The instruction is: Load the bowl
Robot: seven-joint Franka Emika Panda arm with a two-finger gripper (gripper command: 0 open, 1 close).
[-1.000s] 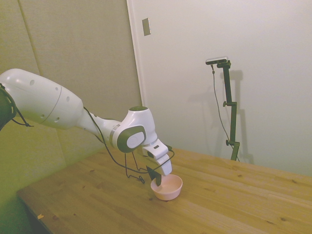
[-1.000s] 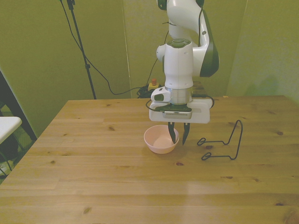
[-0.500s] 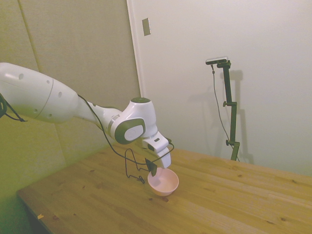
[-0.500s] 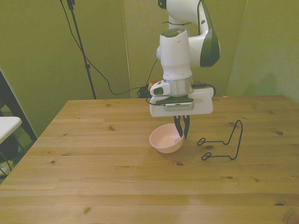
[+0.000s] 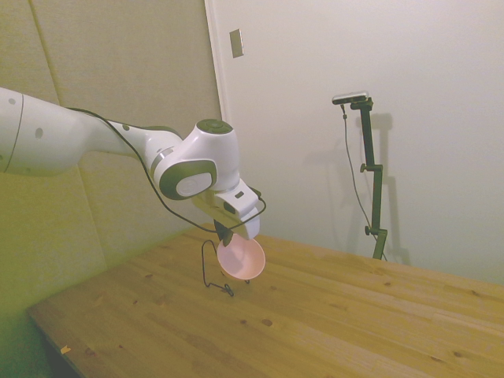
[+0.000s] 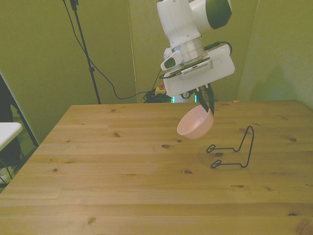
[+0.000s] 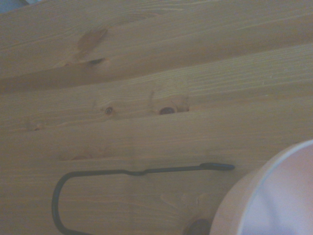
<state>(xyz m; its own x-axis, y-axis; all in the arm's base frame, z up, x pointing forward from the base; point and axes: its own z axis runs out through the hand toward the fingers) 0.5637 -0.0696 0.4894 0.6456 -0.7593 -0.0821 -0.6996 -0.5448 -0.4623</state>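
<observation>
Pink plastic, smooth and shallow, the bowl hangs in the air above the bench, tilted so its opening faces up and to the front view's left. It is pinched at the rim by the end effector, whose dark fingers are closed on the upper edge of the wall, one inside and one outside as far as the front view shows. From the side view the bowl dangles below the wrist, clear of the wood. It looks light and stiff, so a rim grip should carry it, but the slick plastic and the tilt suggest it could swivel or slip in a narrow pinch. Near it, toward the front view's right, the wire rack stands on the bench; the wrist view shows the rack beneath, with the bowl's rim at the frame's edge.
</observation>
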